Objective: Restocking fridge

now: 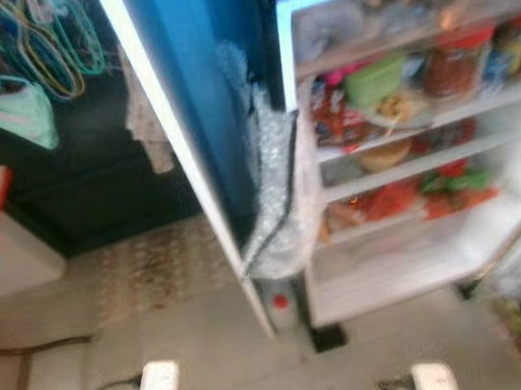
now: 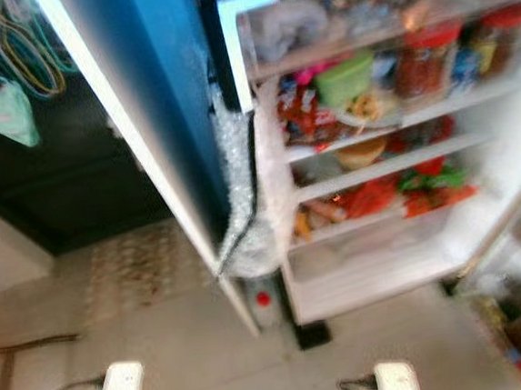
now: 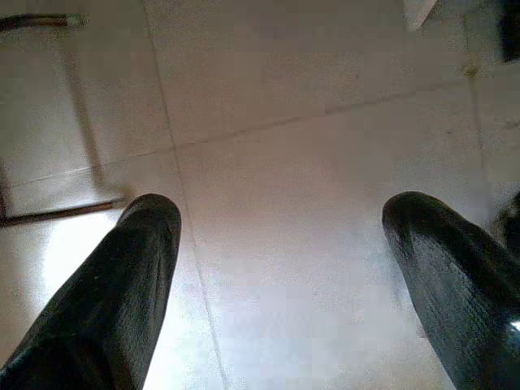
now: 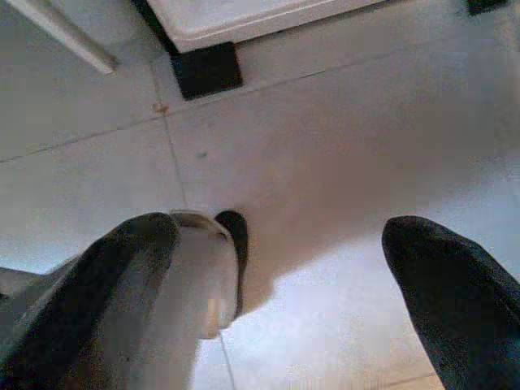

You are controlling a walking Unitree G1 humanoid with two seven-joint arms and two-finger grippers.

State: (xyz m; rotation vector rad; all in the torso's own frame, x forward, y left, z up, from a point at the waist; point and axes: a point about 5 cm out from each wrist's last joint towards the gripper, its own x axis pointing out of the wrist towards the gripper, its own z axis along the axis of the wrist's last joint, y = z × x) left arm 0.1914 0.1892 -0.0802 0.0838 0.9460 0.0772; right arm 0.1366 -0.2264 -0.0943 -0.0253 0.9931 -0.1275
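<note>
Open fridge (image 1: 413,264) at 1 o'clock in the blurred head views, its blue door (image 1: 192,91) swung toward 11 o'clock. Shelves hold a green tub (image 1: 375,80), a red-lidded jar (image 1: 454,64), and red and green packets (image 1: 425,194) — contents too blurred to name further. Bubble wrap (image 1: 273,185) hangs at the hinge side. Left hand (image 3: 280,244) — fingers spread wide, holding nothing, above the tiled floor (image 3: 309,179). Right hand (image 4: 280,260) likewise wide open and empty, low over the floor before the fridge base.
</note>
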